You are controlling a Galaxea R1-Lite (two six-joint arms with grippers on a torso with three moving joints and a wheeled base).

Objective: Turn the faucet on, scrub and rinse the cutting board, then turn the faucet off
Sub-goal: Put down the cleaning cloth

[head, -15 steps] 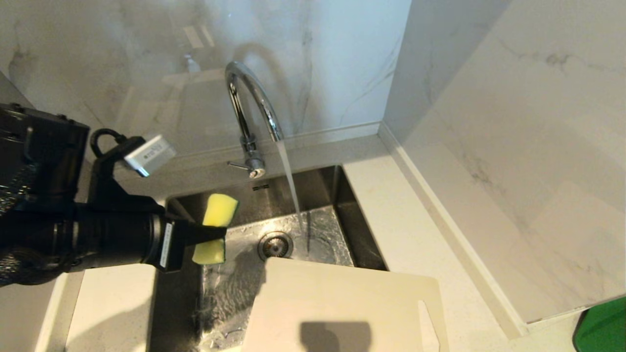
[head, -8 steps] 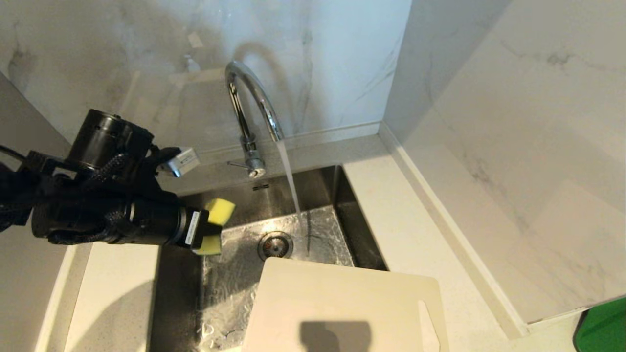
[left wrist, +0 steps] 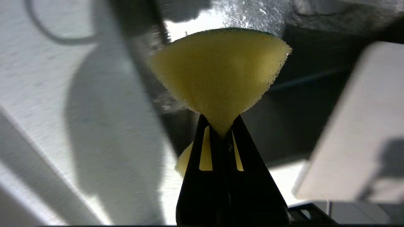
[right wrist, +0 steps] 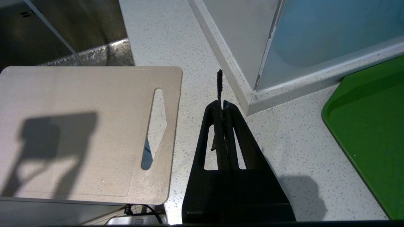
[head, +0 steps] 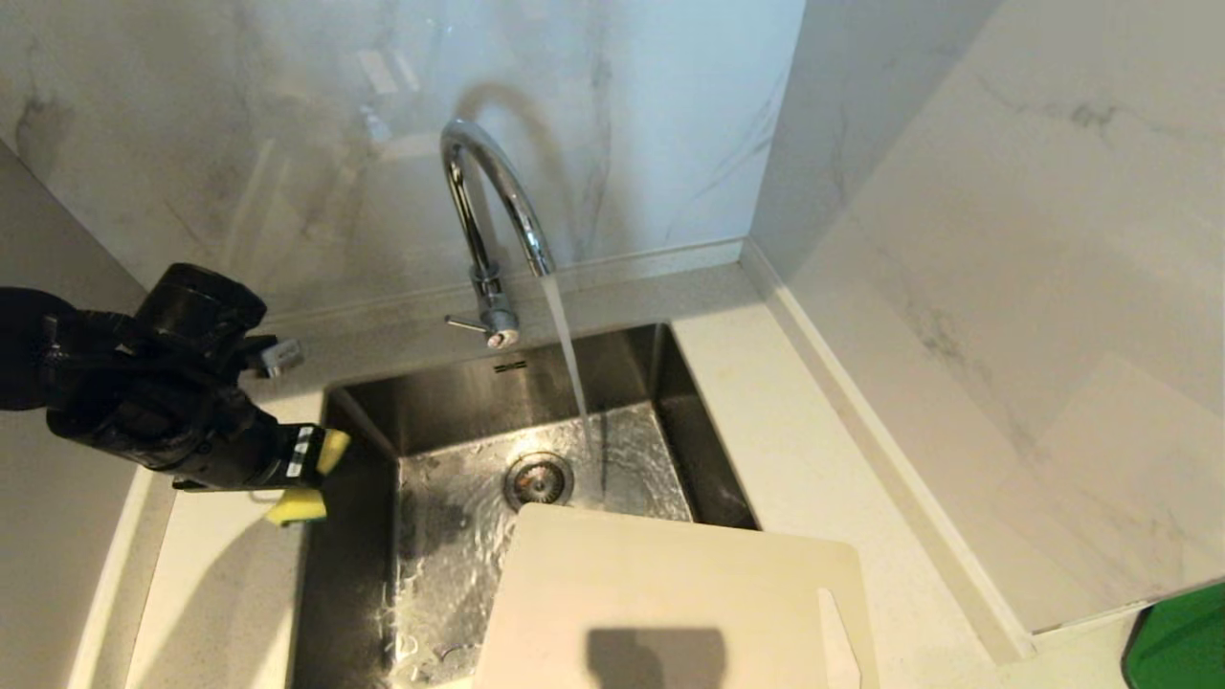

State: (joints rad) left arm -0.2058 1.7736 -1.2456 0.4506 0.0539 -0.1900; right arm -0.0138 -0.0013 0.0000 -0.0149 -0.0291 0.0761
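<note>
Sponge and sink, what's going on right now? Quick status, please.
Left gripper shut on sponge, at sink's left rim. Right gripper shut, empty. Faucet running; cutting board across sink. Nothing blocking.

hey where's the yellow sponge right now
The sponge is pinched in the left gripper, on the left of the head view, over the counter edge just left of the sink, away from the cutting board.

Glossy marble walls (head: 1005, 239), speckled white counter (head: 823, 478), steel sink (head: 622, 373).
</note>
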